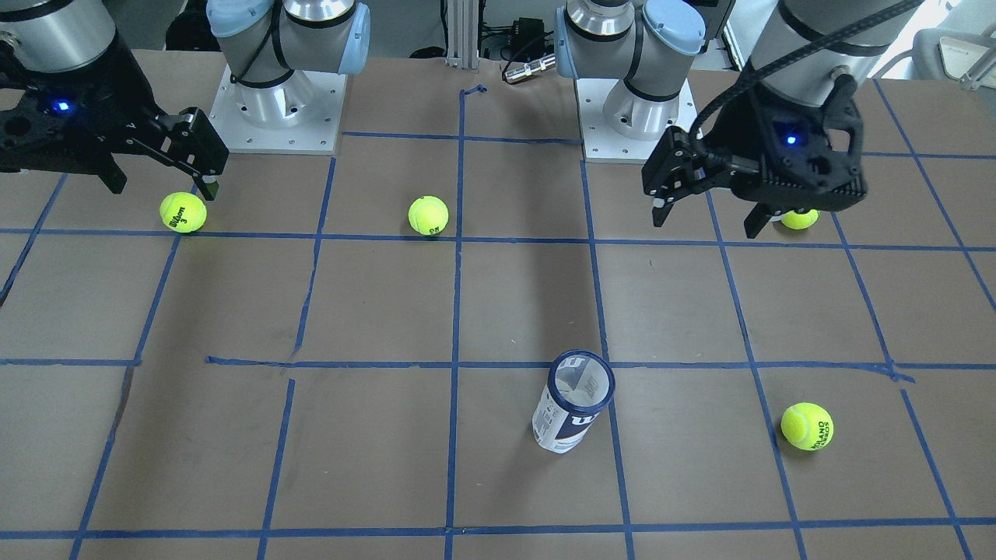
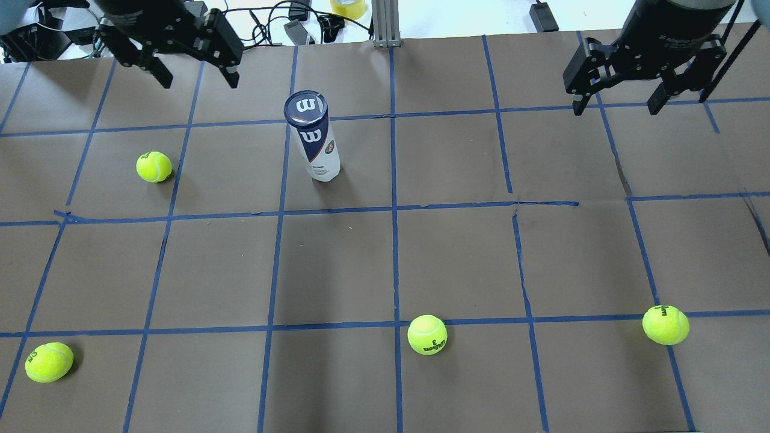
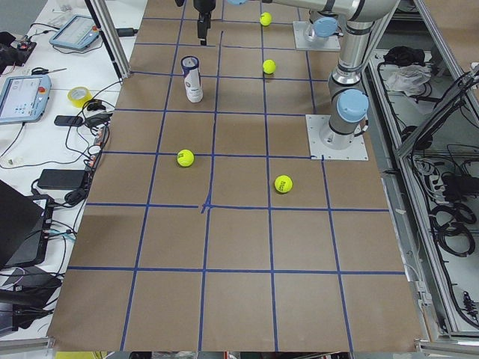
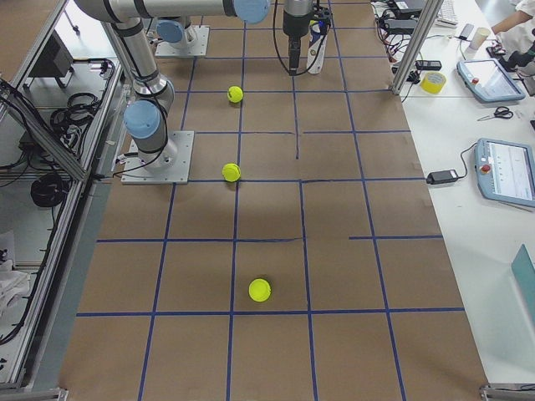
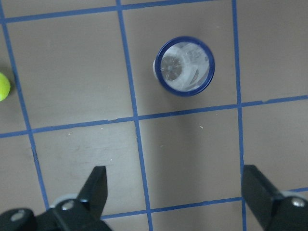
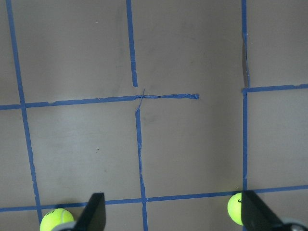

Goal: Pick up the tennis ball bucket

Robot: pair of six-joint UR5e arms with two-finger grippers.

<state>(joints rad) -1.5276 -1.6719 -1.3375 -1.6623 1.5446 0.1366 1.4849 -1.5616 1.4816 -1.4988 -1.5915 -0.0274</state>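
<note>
Tennis ball bucket point(image 2: 313, 144), a slim clear-plastic navy-rimmed tube, is shown upright nearest the left gripper point(image 2: 197, 75), spread and empty; the right gripper point(image 2: 615, 103), also spread, is farther off.

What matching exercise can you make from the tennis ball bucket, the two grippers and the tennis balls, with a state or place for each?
Things:
1. tennis ball bucket
2. left gripper
3. right gripper
4. tennis balls

States:
A. open, far from the bucket
B. upright, touched by nothing
C. yellow-green, scattered singly on the table
D. open, nearer the bucket

Pairs: 1-B, 2-D, 3-A, 4-C
</note>
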